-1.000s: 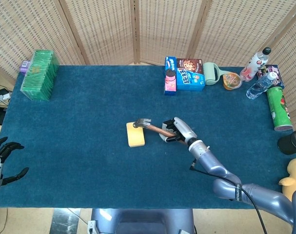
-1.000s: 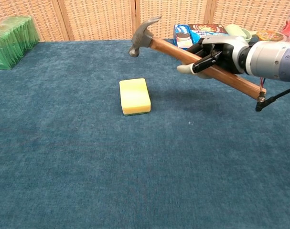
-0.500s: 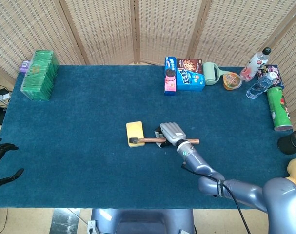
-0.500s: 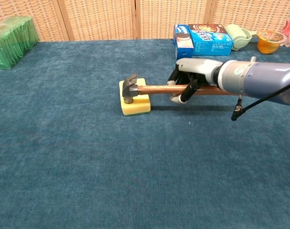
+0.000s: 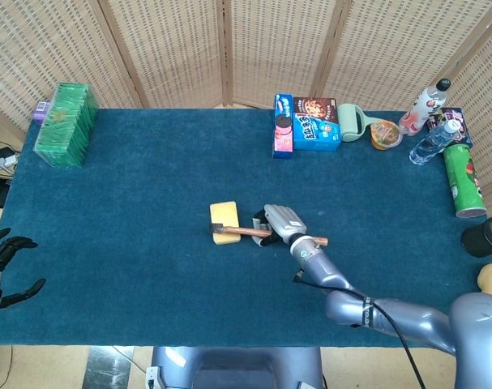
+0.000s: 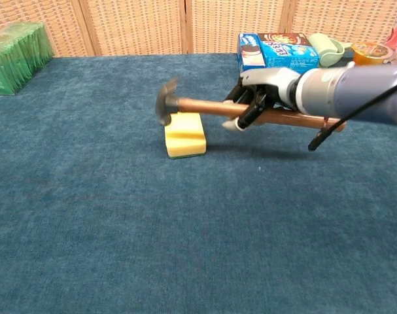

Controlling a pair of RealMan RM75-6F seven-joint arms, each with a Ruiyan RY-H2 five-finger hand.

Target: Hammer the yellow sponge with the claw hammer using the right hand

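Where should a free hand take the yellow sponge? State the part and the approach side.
Grip the yellow sponge across its long side faces, coming from above at its near end. It lies flat, a thin block, so only the sides give purchase. The claw hammer, held by the right hand, hangs over the far end, so keep clear of it.

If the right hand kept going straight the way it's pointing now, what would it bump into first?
Probably the yellow sponge. The right hand grips the claw hammer and points left along the handle toward the sponge. The hammer head hangs slightly above it, so the hand might pass over; depth is unclear.
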